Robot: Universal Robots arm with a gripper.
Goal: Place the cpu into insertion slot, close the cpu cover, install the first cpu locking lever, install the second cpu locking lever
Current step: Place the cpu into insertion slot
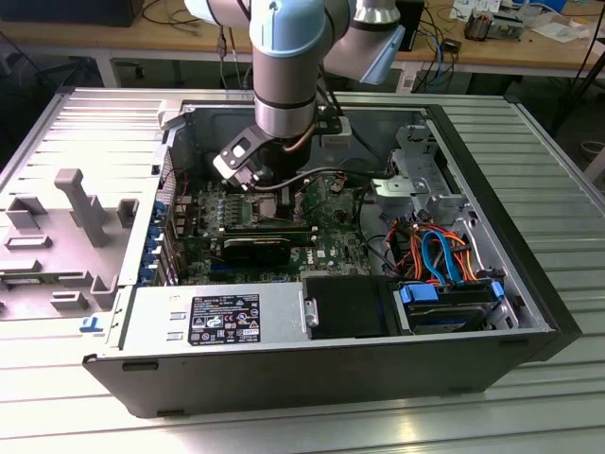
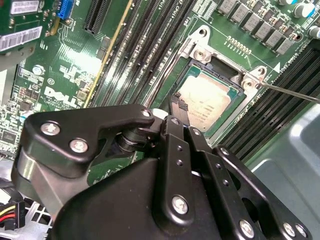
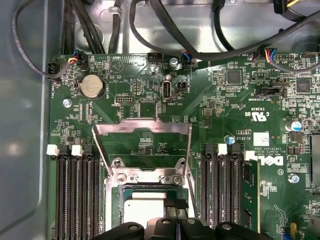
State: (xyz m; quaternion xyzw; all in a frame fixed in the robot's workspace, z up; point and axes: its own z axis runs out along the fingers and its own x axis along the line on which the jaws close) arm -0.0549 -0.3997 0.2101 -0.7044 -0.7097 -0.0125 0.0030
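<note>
One open case (image 1: 312, 378) lies on its side on a ribbed metal worktop (image 1: 529, 416), across the middle of the exterior view. Nearest the camera, just inside the case's front wall, sits a labelled power supply (image 1: 213, 320). Towards the exterior view's right is a drive (image 1: 449, 305) with blue clips, below orange and blue cables (image 1: 435, 251). Behind these lies the green board (image 1: 331, 236). At the exterior view's left a grey plastic part (image 1: 80, 203) rests on the worktop beside the case. The arm (image 1: 284, 66) reaches down from the upper middle of the frame into the case, over the board.

In the second wrist view the claw (image 2: 178, 106) is low over the socket. Its black fingers (image 2: 176, 145) are drawn together with barely a gap, and nothing shows between them. The tip lies at the edge of the cpu (image 2: 207, 100); I cannot tell whether it touches. The cpu lies flat in the socket, pale metal top up.

In the first wrist view the cover (image 3: 142, 126) stands open, tilted up from its hinge just beyond the cpu and not down over it. A thin lever (image 2: 292, 93) runs out from the socket's corner in the second wrist view. Black memory slots (image 3: 75, 200) flank the socket on both sides. Beyond the cover are a coin cell (image 3: 93, 86) and, farthest, black leads (image 3: 165, 30) at the board's edge.
</note>
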